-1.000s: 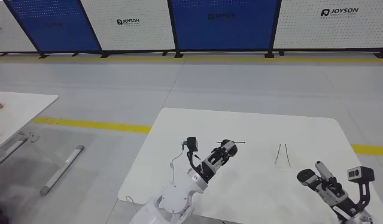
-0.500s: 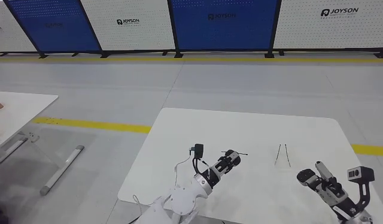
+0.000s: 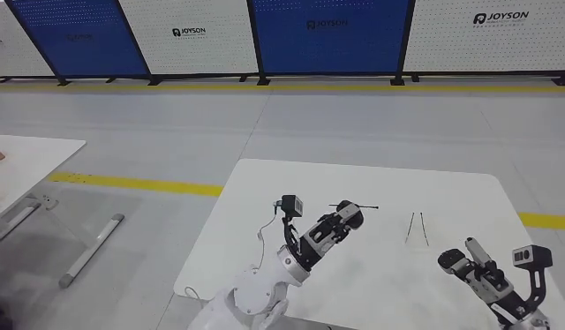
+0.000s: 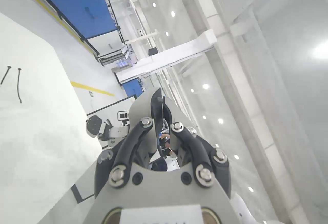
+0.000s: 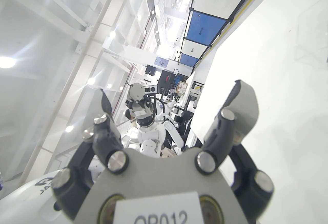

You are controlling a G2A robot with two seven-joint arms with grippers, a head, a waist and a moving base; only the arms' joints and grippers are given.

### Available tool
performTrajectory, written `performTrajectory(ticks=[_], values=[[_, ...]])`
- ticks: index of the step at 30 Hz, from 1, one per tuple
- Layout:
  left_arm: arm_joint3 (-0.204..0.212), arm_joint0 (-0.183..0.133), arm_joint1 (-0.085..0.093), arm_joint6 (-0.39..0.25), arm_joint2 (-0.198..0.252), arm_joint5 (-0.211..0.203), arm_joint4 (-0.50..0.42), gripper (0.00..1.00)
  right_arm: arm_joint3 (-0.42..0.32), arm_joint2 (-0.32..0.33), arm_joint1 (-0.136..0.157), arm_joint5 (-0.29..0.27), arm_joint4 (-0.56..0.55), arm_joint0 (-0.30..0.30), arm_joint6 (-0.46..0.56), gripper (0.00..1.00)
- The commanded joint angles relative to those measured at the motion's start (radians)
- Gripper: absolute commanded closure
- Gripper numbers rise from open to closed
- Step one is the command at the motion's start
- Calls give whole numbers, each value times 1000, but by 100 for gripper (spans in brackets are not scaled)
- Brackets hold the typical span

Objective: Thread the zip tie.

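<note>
Left hand (image 3: 349, 216) pinches a black zip tie (image 3: 366, 207) over the table's (image 3: 353, 178) middle (strap roughly level). Two spare ties (image 3: 417, 228) lie nearer the right edge, well apart from it. Right hand (image 3: 461, 255), fingers spread, sits by the near right corner.

Top view: high on robot, looking down and forward over table (image 3: 397, 184) to floor and panels. Left wrist view: close behind left gripper (image 4: 159, 102), tilted up at ceiling. Right wrist view: close behind right gripper (image 5: 170, 91), likewise upward. Top and left wrist share table, loose ties (image 4: 19, 86), gripped zip tie (image 3: 357, 207).
</note>
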Motion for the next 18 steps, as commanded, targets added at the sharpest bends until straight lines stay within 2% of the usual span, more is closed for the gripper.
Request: performTrajectory(ticks=[1, 4, 6, 11, 14, 16, 18], values=[[5, 5, 1, -6, 4, 15, 18, 100, 0, 0, 0, 0, 0, 0, 0, 0], [37, -3, -1, -17, 27, 51, 16, 100, 0, 0, 0, 0, 0, 0, 0, 0], [79, -21, -5, -30, 53, 77, 19, 100, 0, 0, 0, 0, 0, 0, 0, 0], [149, -57, -14, -22, 104, 102, 54, 100, 0, 0, 0, 0, 0, 0, 0, 0], [164, -65, -17, -2, 125, 113, 92, 100, 0, 0, 0, 0, 0, 0, 0, 0], [164, -63, -18, -35, 135, 126, 48, 100, 0, 0, 0, 0, 0, 0, 0, 0], [164, -63, -18, -35, 135, 126, 48, 100, 0, 0, 0, 0, 0, 0, 0, 0]])
